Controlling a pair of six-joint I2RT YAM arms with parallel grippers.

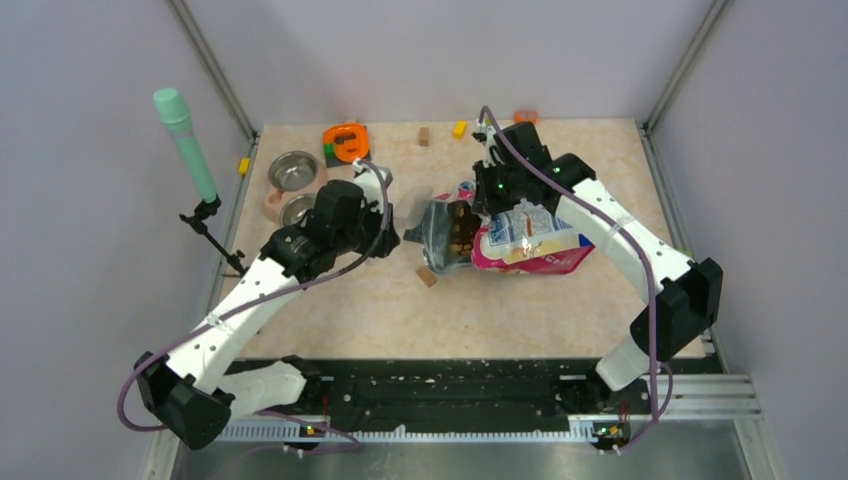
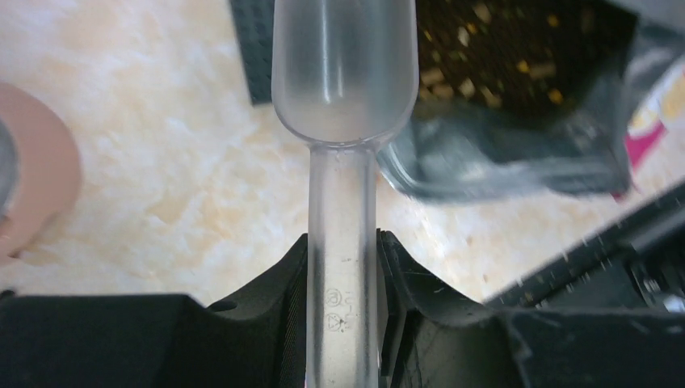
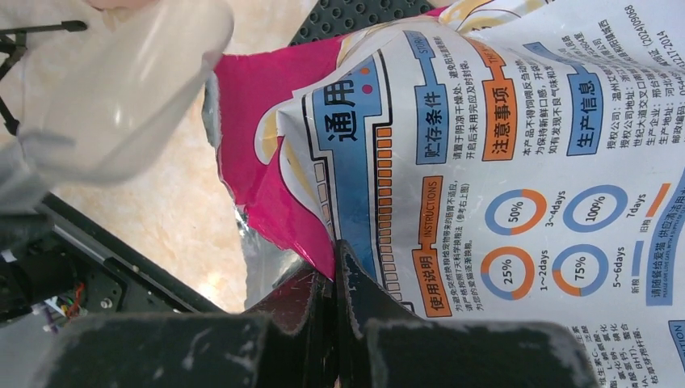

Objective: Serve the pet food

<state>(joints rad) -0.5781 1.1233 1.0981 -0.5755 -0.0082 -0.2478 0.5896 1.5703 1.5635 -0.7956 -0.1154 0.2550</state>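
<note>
Left claw [image 2: 342, 259] pinches the clear scoop [image 2: 345, 73] by its handle, bowl just beside the kibble [image 2: 501, 56]; right claw [image 3: 337, 275] pinches an edge of the bag [image 3: 517, 145] on the bench [image 2: 161, 162].

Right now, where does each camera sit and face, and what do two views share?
Top external: above and behind, facing down at the table; left arm, right arm show.
Left wrist: looks along the left gripper at the scoop and kibble.
Right wrist: looks past the right gripper at the bag.
Shared: both wrist views show scoop and bag.
</note>
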